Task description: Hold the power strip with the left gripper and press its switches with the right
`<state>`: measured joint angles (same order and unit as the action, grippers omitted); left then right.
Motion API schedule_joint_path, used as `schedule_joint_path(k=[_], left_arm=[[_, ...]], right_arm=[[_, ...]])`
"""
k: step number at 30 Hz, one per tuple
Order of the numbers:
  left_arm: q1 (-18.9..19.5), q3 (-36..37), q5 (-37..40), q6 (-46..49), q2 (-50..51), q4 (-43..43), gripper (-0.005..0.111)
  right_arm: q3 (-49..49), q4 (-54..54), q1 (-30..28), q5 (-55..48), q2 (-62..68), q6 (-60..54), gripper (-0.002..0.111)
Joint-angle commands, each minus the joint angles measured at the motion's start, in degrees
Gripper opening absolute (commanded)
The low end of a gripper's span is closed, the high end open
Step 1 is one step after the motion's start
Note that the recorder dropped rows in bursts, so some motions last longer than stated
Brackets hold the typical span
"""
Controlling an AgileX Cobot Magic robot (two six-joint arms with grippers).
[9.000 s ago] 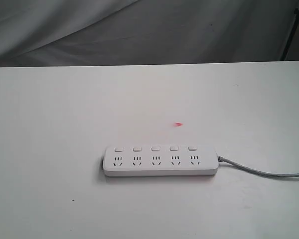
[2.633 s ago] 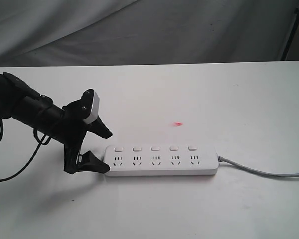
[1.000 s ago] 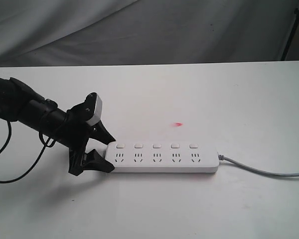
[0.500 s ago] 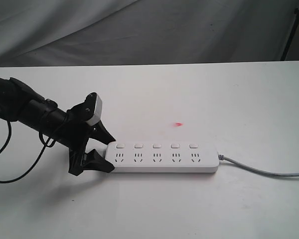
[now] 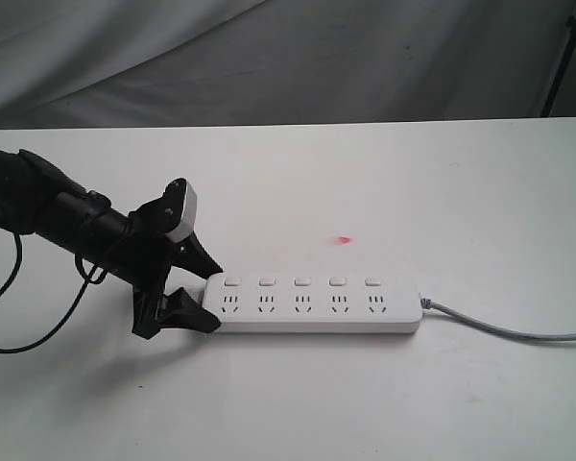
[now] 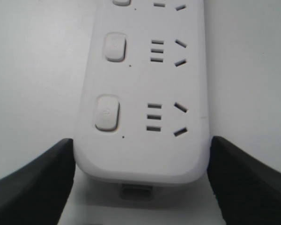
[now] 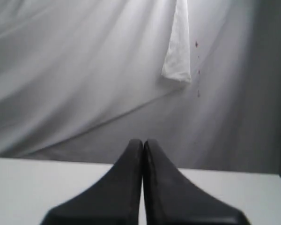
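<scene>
The white power strip [image 5: 312,305] lies flat across the middle of the table, its grey cord [image 5: 509,331] running off to the right. Five white switches [image 5: 300,282] sit in a row above the sockets. My left gripper [image 5: 214,300] is shut on the strip's left end, one black finger on each long side. In the left wrist view both fingers [image 6: 51,173] touch the strip [image 6: 145,93] beside its end switch [image 6: 107,112]. My right gripper [image 7: 143,143] is shut and empty. It faces the grey cloth above the table, out of the exterior view.
A small red light spot [image 5: 343,239] lies on the white table [image 5: 413,192] behind the strip. The left arm's thin black cable [image 5: 19,327] loops down at far left. A black stand leg [image 5: 562,58] rises at the back right against grey cloth.
Nothing has moved over the last second. Earlier, the left arm came in from the left, closed around the strip's left end and pushed it slightly right.
</scene>
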<state>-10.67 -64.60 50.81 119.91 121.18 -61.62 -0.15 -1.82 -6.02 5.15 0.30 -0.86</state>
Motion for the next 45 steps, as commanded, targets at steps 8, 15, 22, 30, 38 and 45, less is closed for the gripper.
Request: schedule_joint_path(k=[8,15,22,30,38,45], left_arm=[[-0.26,-0.39,-1.62,0.15,0.43,-0.84,0.0],[-0.26,-0.39,-1.62,0.15,0.43,-0.84,0.0],[-0.26,-0.39,-1.62,0.15,0.43,-0.84,0.0],[-0.26,-0.39,-1.62,0.15,0.43,-0.84,0.0],[-0.26,-0.39,-1.62,0.15,0.43,-0.84,0.0],[-0.26,-0.39,-1.62,0.15,0.43,-0.84,0.0]], right_arm=[[0.15,-0.31,0.31,15.6,-0.3,0.08,0.0],[0.15,-0.31,0.31,15.6,-0.3,0.08,0.0],[0.15,-0.45,0.31,16.69,-0.3,0.08,0.0],[-1.04,-2.36,0.31,22.5,-0.3,12.85,0.0],[-18.6,-2.58,0.31,4.41,6.94,13.37,0.0],[-30.57,-1.01,0.31,0.36,23.33,13.72,0.0]])
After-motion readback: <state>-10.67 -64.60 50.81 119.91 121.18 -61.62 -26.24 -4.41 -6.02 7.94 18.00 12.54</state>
